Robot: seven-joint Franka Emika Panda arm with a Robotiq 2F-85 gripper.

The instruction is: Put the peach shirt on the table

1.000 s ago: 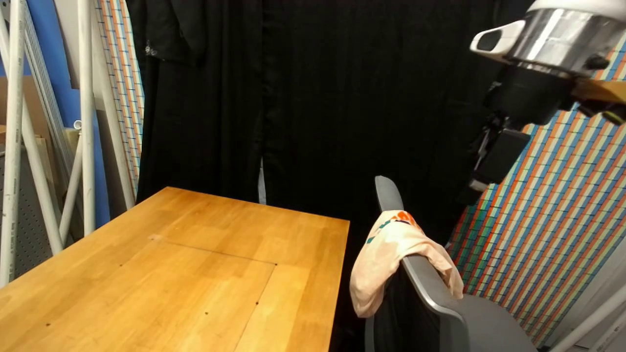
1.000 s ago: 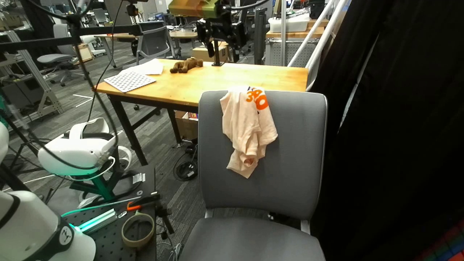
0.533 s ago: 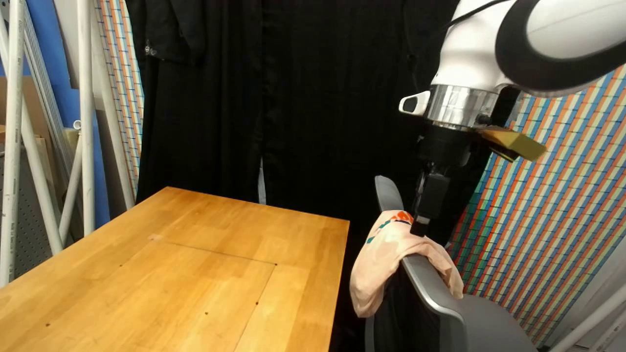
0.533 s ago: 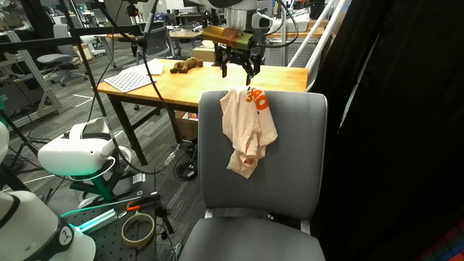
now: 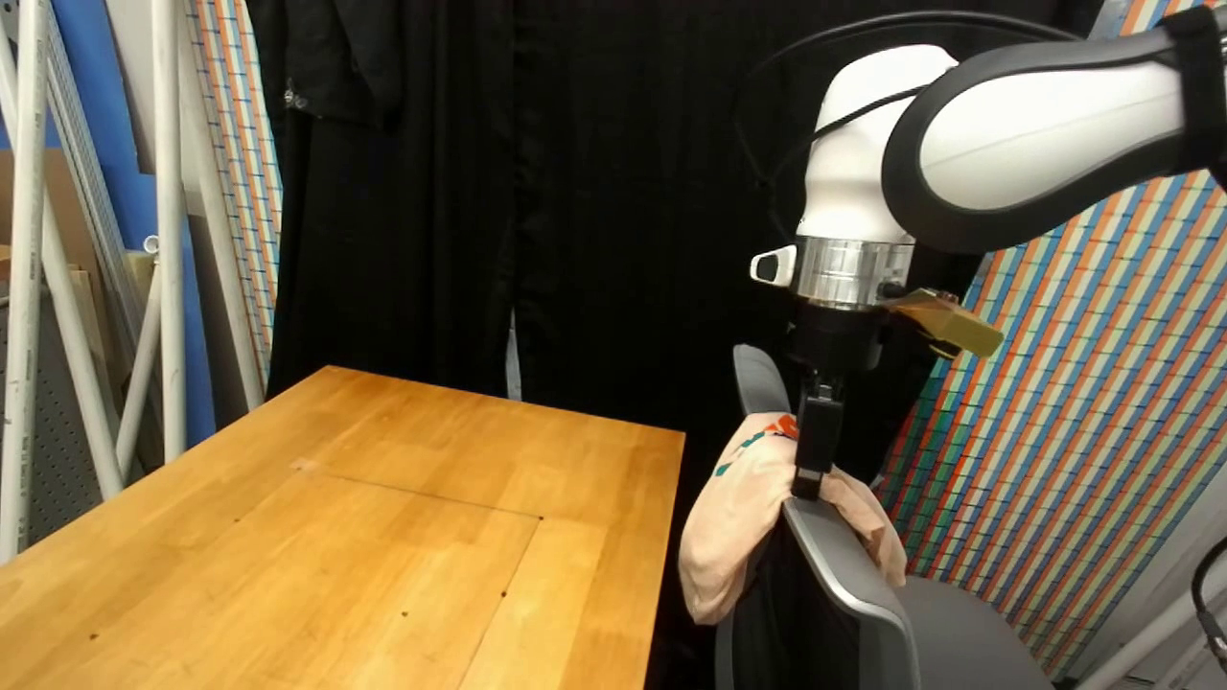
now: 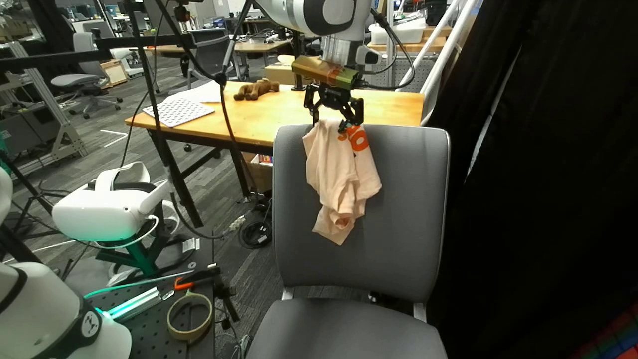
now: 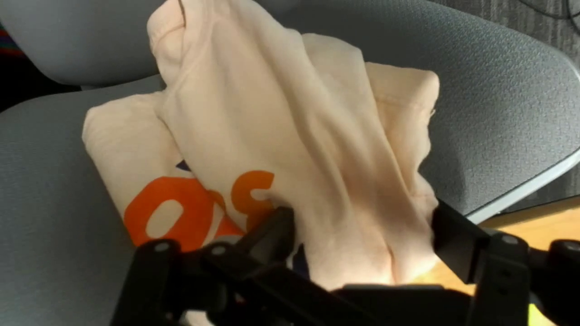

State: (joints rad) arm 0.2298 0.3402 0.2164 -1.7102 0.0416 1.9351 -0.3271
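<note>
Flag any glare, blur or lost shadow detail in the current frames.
Wrist view: gripper dark, slightly soft; peach shirt shows shaded folds. Both exterior views: black curtain loses most detail. In an exterior view, table has a pale sheen, teal light under headset.

Shirt [image 7: 253, 113]: pale peach; orange print [image 7: 197, 208] at 8 o'clock in wrist view, teal marks [image 5: 722, 470] in exterior view. Chair [image 6: 398, 209]: grey, paler edging. Gripper [image 6: 330, 122]: black. Arm [image 5: 1045, 139]: white, dark-grey trim. Table [image 5: 431, 460]: honey-yellow wood grain. Curtain [image 5: 623, 192], 12 o'clock in exterior view: plain black. Wall sheet [image 5: 1074, 374], 3 o'clock there: stripes of orange, blue, cream, pale green, thin dark cross-lines.
</note>
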